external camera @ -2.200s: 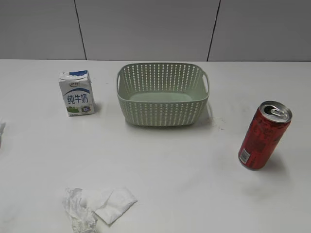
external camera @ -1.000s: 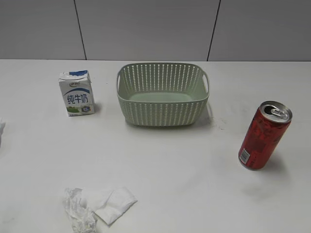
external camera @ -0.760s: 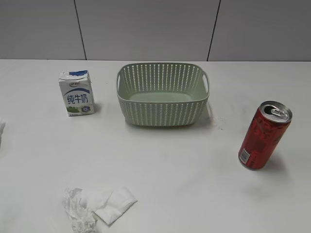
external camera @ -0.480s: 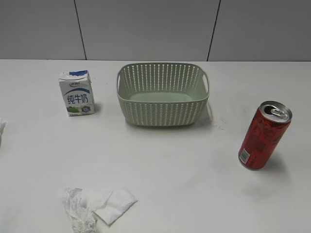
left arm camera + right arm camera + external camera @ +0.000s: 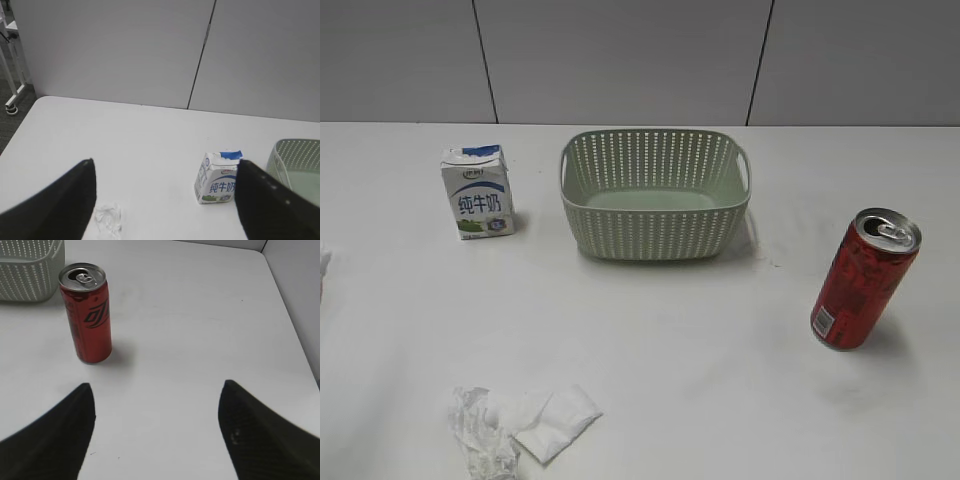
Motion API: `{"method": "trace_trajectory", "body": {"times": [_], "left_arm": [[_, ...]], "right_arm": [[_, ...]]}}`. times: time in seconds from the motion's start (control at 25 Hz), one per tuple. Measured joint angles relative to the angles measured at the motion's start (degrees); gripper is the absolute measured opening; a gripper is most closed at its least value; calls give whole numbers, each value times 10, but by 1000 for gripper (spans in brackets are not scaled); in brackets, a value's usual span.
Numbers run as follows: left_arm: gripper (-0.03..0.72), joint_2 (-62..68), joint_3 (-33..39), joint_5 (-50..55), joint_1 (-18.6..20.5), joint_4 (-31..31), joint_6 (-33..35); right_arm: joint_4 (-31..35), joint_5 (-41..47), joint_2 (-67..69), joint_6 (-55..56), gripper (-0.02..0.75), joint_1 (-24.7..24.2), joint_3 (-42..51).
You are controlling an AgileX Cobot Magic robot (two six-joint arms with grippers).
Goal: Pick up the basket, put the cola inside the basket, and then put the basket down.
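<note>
The pale green basket stands empty on the white table at the back middle; its edge shows at the right of the left wrist view and its corner at the top left of the right wrist view. The red cola can stands upright at the right, also in the right wrist view. My left gripper is open and empty, above the table left of the basket. My right gripper is open and empty, nearer than the can and to its right. Neither gripper shows in the exterior view.
A white-and-blue milk carton stands left of the basket, also in the left wrist view. Crumpled white paper lies at the front left. A clear plastic scrap lies by the left finger. The table's right edge meets a wall.
</note>
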Motion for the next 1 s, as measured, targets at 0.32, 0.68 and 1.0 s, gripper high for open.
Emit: {"method": "trace_trajectory", "body": {"times": [0.32,0.68,1.0], "left_arm": [[631,228,-175,47,-9,-44,40],[620,441,-341,81,-153,-31,43],[607,641,-520,173,-263,36,-63]], "right_arm": [[0,0,0,0,582,0,0],[0,0,0,0,582,0,0],[0,0,0,0,582,0,0]]}}
